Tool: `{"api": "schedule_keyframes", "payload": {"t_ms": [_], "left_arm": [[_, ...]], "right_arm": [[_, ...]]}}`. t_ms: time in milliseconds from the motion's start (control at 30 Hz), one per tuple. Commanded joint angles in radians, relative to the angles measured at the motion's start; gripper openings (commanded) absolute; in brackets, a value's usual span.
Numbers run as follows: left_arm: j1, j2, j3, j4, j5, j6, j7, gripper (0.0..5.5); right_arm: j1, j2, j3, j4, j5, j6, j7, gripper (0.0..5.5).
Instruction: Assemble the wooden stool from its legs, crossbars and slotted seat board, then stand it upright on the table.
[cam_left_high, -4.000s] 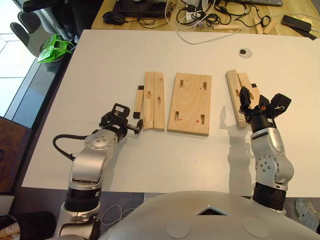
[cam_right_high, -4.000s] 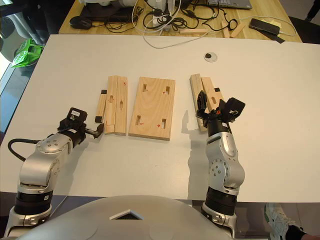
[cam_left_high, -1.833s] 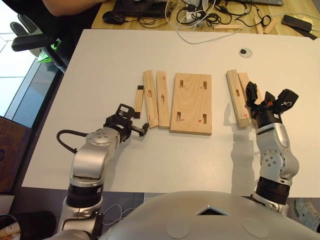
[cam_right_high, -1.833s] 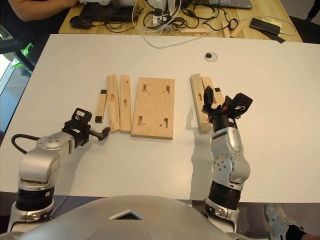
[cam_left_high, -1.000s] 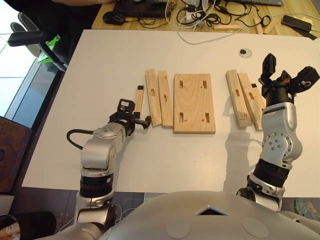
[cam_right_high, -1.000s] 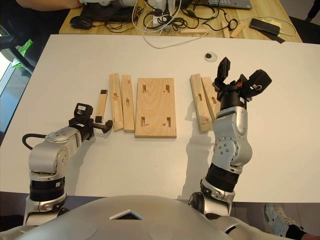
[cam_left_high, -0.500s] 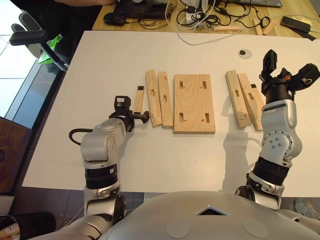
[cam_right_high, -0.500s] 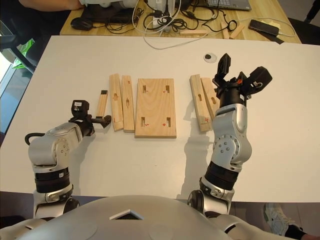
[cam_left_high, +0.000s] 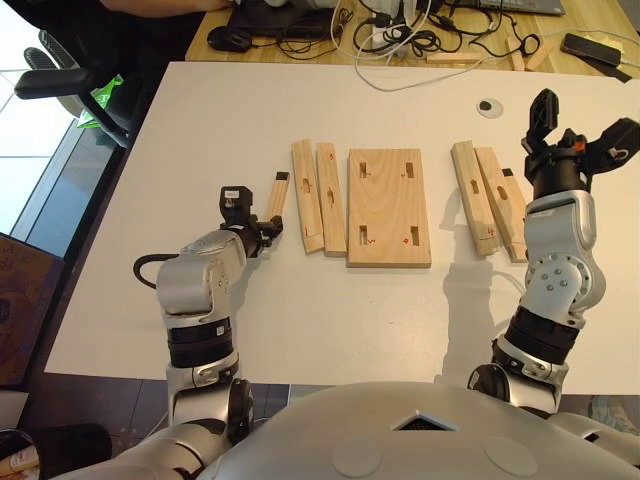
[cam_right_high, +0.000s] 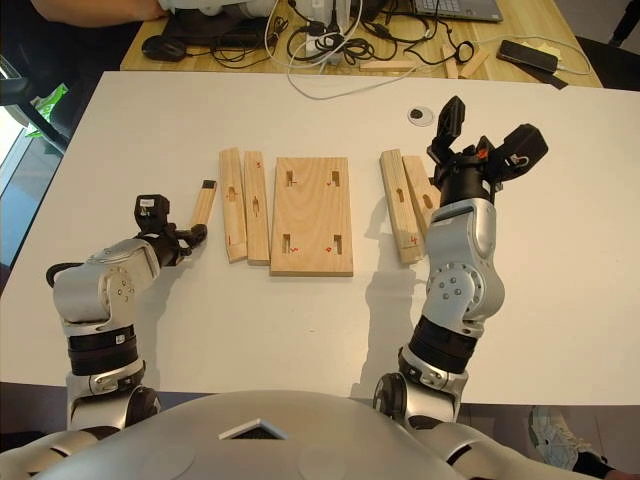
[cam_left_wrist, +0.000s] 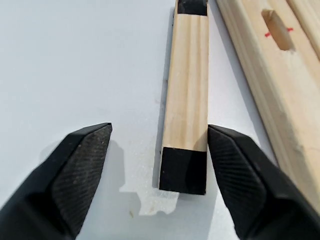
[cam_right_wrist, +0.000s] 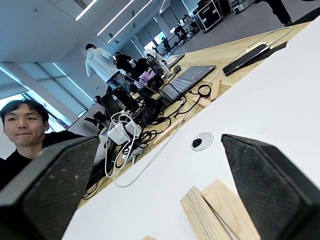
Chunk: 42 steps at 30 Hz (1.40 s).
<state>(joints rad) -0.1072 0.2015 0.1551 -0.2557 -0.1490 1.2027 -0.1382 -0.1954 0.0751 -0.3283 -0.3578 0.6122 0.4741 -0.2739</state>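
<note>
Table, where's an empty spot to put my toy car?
The near strip of the table, between the seat board and the front edge, is bare. So is the far-left corner. The middle is crowded with wooden pieces.

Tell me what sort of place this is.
Probably an open-plan lab or office: a white table laid with stool parts, a wooden desk behind strewn with cables and a laptop, and ceiling strip lights over a big hall.
</note>
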Motion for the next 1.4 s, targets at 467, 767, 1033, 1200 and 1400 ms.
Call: {"api": "schedule_keyframes", "payload": {"t_ms": [467,767,1033,1200,1400], "left_arm": [[0.045,0.025,-0.088,0.112,-0.074,0.138,-0.102,1.29],[0.030,0.015,-0.108,0.085,-0.067,0.036,-0.104,1.29],[0.021,0.072,-0.125,0.004,0.011,-0.126,-0.055,1.29],[0.018,0.073,-0.117,-0.040,0.054,-0.225,-0.007,1.29],[-0.010,0.049,-0.065,-0.064,0.043,-0.431,0.008,1.29]], "right_arm": [[-0.058,0.020,-0.023,0.038,0.023,-0.007,-0.040,4.53],[-0.082,-0.008,-0.017,0.049,-0.009,-0.025,-0.019,4.53],[-0.103,-0.084,0.000,0.055,-0.076,-0.044,0.032,4.53],[-0.137,-0.139,0.017,0.075,-0.090,-0.032,0.096,4.53],[-0.212,-0.197,0.016,0.109,0.031,0.081,0.222,4.69]]}}
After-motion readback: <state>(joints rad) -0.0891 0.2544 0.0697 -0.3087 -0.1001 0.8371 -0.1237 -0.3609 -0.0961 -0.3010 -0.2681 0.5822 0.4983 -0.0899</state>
